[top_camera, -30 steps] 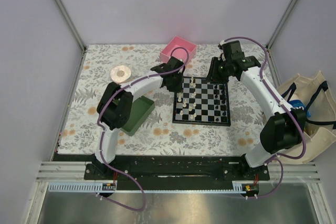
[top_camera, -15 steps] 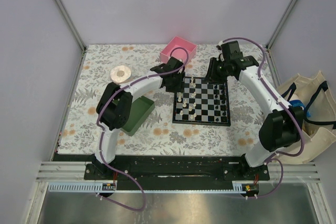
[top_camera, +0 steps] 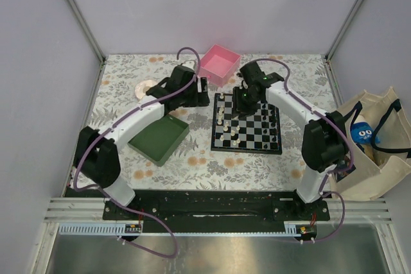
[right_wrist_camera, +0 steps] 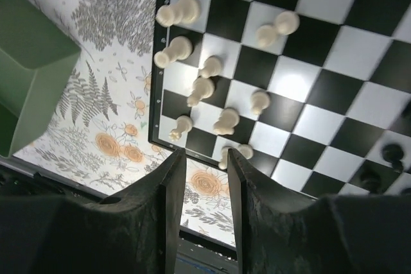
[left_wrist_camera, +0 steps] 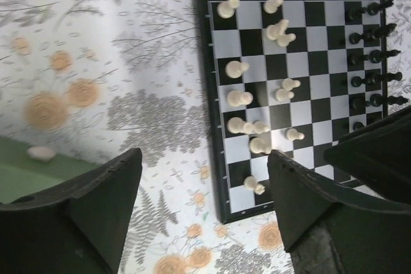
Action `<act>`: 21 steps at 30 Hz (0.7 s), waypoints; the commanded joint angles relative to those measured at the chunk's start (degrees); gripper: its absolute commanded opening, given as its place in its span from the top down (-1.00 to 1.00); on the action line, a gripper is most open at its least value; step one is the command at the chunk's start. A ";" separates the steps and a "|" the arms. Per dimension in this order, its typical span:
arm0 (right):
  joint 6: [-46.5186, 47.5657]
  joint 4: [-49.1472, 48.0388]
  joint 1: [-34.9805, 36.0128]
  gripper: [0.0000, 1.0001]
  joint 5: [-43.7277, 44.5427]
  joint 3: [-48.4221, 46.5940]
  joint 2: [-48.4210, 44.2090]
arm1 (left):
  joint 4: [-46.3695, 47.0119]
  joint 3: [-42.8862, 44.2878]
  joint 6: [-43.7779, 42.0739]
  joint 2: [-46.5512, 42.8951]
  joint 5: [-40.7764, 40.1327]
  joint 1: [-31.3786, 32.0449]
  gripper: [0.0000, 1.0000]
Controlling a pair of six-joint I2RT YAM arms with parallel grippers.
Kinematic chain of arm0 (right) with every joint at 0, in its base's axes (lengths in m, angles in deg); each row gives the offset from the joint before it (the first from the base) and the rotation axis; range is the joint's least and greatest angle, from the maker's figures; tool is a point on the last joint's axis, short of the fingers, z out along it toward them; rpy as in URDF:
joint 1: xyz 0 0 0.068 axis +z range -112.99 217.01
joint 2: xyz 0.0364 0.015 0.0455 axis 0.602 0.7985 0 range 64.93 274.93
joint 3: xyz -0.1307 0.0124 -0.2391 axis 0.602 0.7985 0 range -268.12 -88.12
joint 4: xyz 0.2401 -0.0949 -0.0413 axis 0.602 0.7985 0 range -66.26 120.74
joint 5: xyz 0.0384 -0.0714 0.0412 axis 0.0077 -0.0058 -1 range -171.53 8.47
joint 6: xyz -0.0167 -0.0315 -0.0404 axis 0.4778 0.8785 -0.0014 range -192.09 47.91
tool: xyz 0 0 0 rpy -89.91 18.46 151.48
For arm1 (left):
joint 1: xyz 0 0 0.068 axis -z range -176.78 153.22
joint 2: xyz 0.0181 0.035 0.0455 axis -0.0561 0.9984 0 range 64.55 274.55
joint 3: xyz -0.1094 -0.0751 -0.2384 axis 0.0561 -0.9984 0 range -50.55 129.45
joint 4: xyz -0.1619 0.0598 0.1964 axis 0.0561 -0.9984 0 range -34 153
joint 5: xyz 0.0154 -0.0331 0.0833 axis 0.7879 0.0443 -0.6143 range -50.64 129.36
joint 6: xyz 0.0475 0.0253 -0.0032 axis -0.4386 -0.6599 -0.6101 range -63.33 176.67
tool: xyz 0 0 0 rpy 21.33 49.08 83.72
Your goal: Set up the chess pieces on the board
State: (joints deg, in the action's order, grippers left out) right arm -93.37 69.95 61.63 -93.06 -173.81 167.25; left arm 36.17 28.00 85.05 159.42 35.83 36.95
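The board (top_camera: 247, 150) lies at the table's middle, with cream-white chess pieces (top_camera: 226, 123) scattered over its left columns and black ones (top_camera: 273, 123) along its right edge. My left gripper (top_camera: 204, 90) hangs just off the board's far left corner. In the left wrist view its jaws (left_wrist_camera: 205, 178) stand wide open and empty over the tablecloth, with the white pieces (left_wrist_camera: 239, 97) ahead. My right gripper (top_camera: 244, 102) hovers over the board's far left part. Its fingers (right_wrist_camera: 205, 158) have a narrow gap with nothing in it, close to white pieces (right_wrist_camera: 180, 11).
A green tray (top_camera: 159, 138) lies left of the board, with one small white thing (left_wrist_camera: 42, 153) lying in it. A pink box (top_camera: 218, 63) stands behind the board. A pale roll (top_camera: 145, 86) sits at the far left, and a bag (top_camera: 376, 139) is off the table's right edge.
My left gripper opened wide and drew back left from the board's corner, its elbow swinging outward. My right gripper moved from the board's far right corner leftward over the board.
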 commanded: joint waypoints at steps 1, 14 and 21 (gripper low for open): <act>-0.87 0.28 4.29 0.17 2.65 -3.08 2.26 | 2.75 -5.32 -1.13 -7.14 0.18 -3.84 -0.70; -2.63 0.89 9.13 0.17 8.19 -5.80 8.59 | 2.22 -14.64 -5.62 -20.51 3.27 -15.45 -0.98; -2.19 0.81 9.65 0.17 8.10 -6.59 10.00 | 3.71 -17.90 -5.88 -22.01 6.51 -17.21 -0.98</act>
State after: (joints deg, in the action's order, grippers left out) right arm -95.31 70.28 70.35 -86.53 -177.65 176.67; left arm 37.32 11.01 80.20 138.83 39.22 19.97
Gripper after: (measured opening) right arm 0.415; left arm 0.988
